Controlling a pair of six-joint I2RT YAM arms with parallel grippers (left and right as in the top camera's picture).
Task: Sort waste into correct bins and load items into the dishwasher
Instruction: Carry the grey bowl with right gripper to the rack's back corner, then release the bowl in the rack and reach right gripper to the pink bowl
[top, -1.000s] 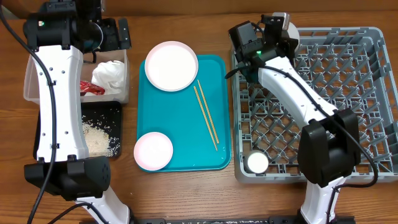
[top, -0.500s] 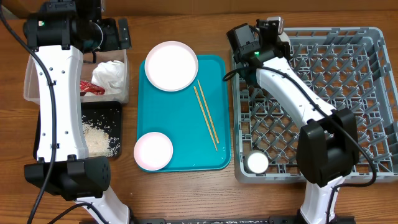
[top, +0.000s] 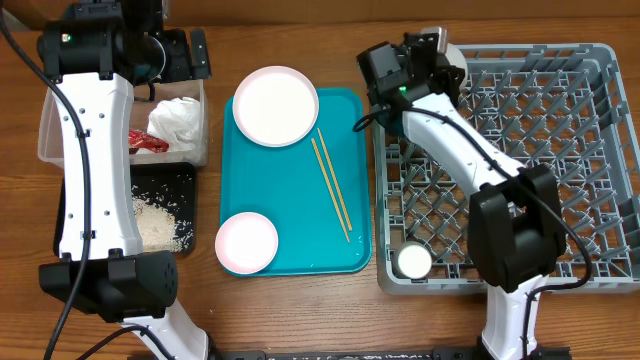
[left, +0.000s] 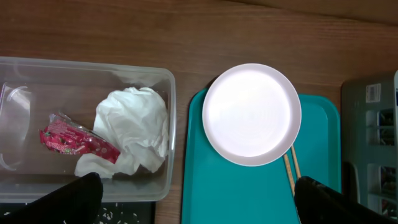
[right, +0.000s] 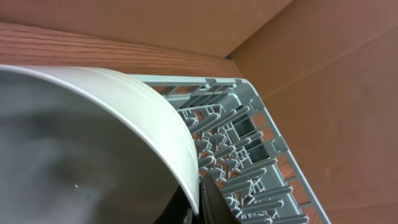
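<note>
Right pincer (top: 437, 48) clamps a white dish (right: 93, 143) by its rim above the grey rack (top: 560, 150); left pincer (left: 198, 183) gapes wide.

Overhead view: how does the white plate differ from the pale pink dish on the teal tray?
The white plate is wider than the pale pink dish. The white plate overhangs the far edge of the teal tray; the pale pink dish sits at its near left corner. The chopsticks end close to the white plate but lie apart from the pale pink dish. Both are round and empty.
</note>
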